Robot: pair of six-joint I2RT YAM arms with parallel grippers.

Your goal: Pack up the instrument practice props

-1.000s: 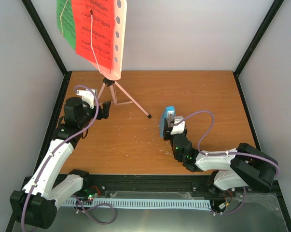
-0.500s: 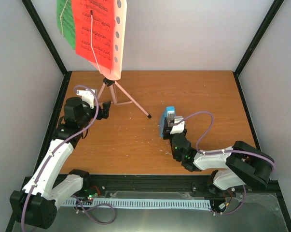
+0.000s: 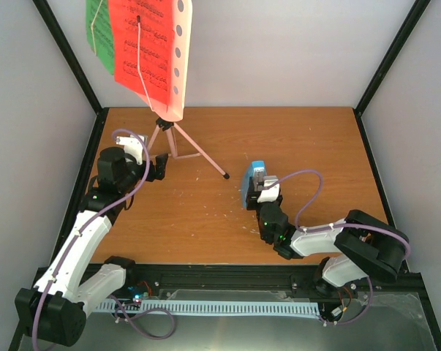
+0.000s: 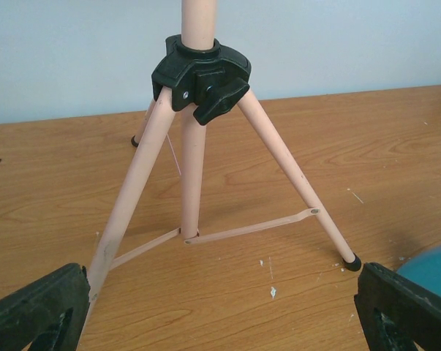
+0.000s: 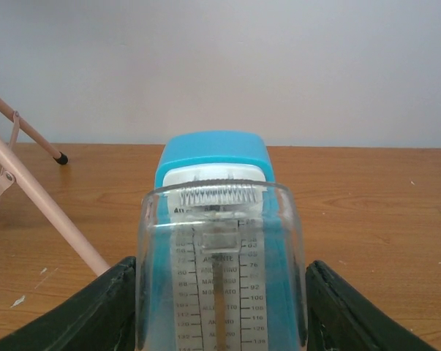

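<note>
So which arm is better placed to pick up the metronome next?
Right. The right pincer flanks the metronome, fingers against both sides of its clear cover. The left pincer stands open at the music stand legs.

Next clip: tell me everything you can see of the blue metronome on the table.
The metronome is a small blue pyramid with a flat top that looks like plastic. It seems to stand upright on the wooden table, to the right of the pink stand and apart from its feet. A clear cover sits over its face, and a printed tempo scale shows through. The right gripper has dark fingers against both sides of the cover, apparently gripping it.
</note>
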